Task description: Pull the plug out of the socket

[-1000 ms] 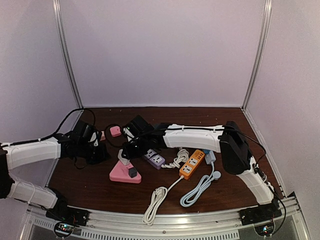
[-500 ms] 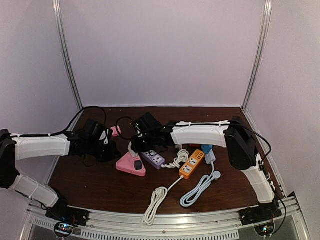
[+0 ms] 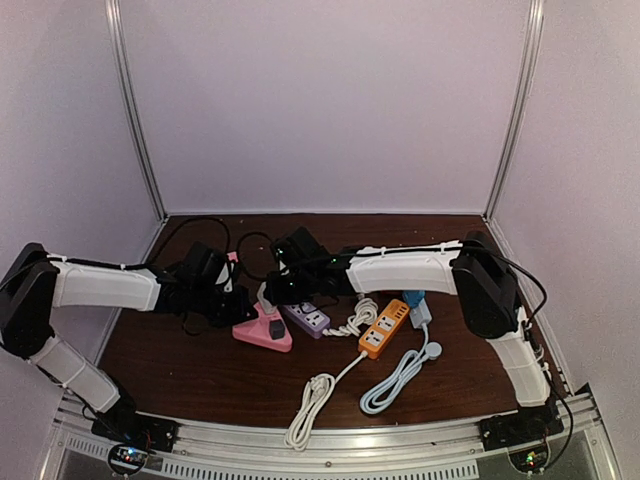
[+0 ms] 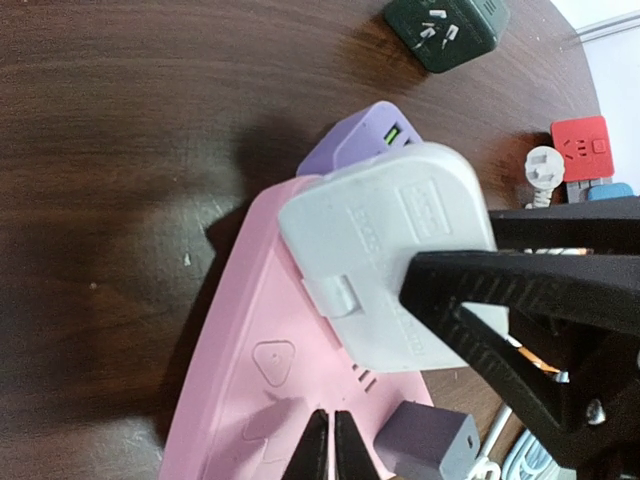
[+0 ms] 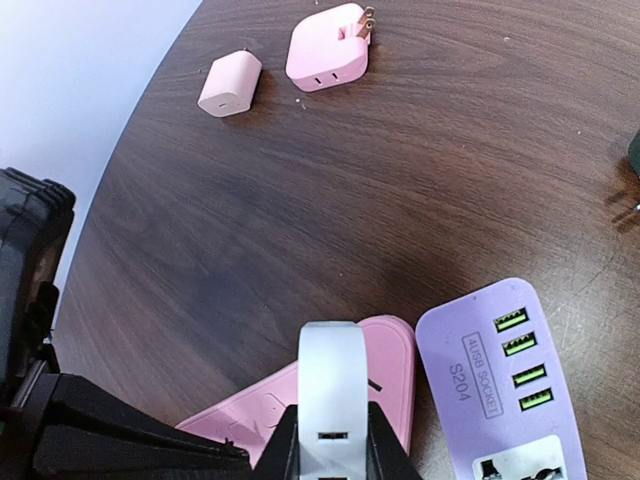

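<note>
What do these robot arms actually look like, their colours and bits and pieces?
The left arm and right arm are chunky white tubes linked by bulky black joints. Thin black cables loop along them. The left end effector and right end effector are black, each with two slim tapering fingers. I see no readable markings.

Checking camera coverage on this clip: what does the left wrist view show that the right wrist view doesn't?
Left wrist only: a red socket block and a small greyish adapter on the pink socket. Right wrist only: a pale pink charger, a pink plug adapter, and the printed label on the purple strip. Both: a dark green adapter, the white plug clamped in the right pincer, the pink socket under it, and the purple strip.
</note>
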Controlling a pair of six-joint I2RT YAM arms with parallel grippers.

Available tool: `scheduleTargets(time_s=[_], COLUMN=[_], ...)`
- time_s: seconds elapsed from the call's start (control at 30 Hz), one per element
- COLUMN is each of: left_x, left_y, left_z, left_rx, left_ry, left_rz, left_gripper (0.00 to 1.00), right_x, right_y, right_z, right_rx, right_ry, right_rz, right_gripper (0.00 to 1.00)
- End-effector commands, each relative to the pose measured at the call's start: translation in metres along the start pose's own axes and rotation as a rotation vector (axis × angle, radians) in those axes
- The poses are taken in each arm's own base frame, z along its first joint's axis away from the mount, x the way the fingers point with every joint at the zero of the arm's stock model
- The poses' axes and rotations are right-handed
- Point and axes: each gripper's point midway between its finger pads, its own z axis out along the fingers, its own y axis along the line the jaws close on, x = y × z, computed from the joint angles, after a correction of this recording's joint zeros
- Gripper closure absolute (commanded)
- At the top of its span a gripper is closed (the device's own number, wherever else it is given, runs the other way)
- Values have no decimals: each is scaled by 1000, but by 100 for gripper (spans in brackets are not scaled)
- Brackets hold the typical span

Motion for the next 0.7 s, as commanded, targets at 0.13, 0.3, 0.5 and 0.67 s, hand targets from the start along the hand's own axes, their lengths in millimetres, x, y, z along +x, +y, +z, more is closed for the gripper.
scheduleTargets(time_s=[0.13, 0.3, 0.5, 0.67], left_x=[-15, -6, 2, 10], left_y=[-9, -4, 0, 7], left_z=[9, 16, 19, 22], left_rx=[19, 14, 17, 1], left_ry=[-38, -4, 22, 50], left_rz=[26, 30, 31, 30], left_gripper=[96, 97, 96, 97], right_x=[-9, -2, -3, -3], right_y=[-3, -4, -3, 2], right_z=[-19, -19, -19, -20], right_rx=[-23, -46, -81, -123], right_ry=[-25, -1, 10, 26], right_rz=[-11, -19, -12, -5], right_gripper=[95, 96, 95, 95])
